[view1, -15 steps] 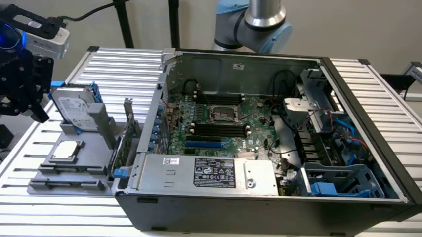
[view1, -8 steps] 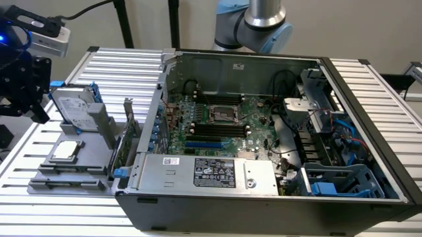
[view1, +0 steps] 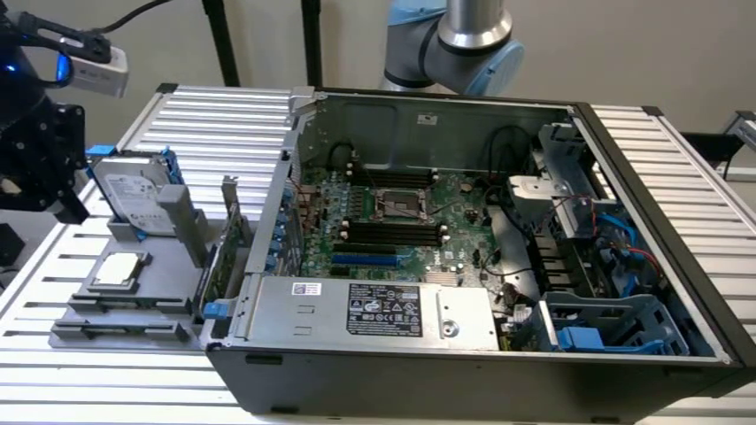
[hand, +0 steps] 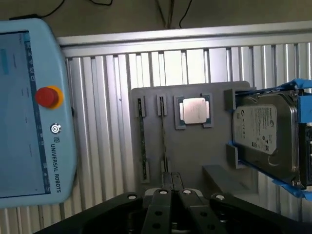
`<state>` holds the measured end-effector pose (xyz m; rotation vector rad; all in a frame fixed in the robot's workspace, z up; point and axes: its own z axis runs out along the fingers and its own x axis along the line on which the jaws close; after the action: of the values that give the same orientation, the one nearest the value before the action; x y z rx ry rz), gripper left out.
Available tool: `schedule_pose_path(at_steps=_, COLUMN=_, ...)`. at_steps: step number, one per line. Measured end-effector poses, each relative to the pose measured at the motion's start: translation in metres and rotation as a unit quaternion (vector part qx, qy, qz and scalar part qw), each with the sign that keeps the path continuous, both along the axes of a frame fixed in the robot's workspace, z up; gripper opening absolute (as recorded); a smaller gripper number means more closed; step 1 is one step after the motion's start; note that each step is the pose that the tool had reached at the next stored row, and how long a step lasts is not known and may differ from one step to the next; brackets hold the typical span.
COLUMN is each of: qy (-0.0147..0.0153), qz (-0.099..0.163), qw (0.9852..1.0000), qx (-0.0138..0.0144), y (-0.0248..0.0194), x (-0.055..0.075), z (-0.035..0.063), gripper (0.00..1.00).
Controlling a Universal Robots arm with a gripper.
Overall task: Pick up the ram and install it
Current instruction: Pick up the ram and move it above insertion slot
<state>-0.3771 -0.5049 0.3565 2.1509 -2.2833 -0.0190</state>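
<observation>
Ribbed aluminium tabletop (view1: 225,111) is carrying an open computer case (view1: 473,381), and a gray holder (hand: 195,151) is sitting at about nine o'clock of it in the exterior view. The ram (hand: 142,141) is standing on edge in a narrow slot of that holder, probably so that fingers can pinch its flat sides, near a processor chip (hand: 193,110) and a hard drive (hand: 265,139). The gripper (hand: 170,179) is hovering above the slots with its fingers pressed fully together, gripping nothing.

A grey-and-blue joint (view1: 473,40) of the arm sits at the upper middle of the exterior frame, and the dark wrist (view1: 35,150) hangs at its left edge. In the wrist view the black hand (hand: 171,176) has its two fingers (hand: 165,184) pressed together, with nothing between them.
</observation>
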Motion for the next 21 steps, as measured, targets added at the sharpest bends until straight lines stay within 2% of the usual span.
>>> schedule_pose_path(at_steps=3, qy=0.0009, qz=0.009, qw=1.0, qx=-0.003, y=-0.0001, x=0.0, z=-0.0002, gripper=0.11)
schedule_pose_path(at_steps=8, qy=0.001, qz=0.009, qw=0.9999, qx=-0.0041, y=-0.001, x=0.0, z=-0.0009, gripper=0.11)
schedule_pose_path(at_steps=15, qy=0.0011, qz=0.009, qw=0.9999, qx=-0.007, y=-0.0082, x=-0.005, z=-0.0047, gripper=0.11)
schedule_pose_path(at_steps=21, qy=0.0014, qz=0.01, qw=0.9999, qx=-0.0074, y=-0.0155, x=-0.006, z=-0.0063, gripper=0.12)
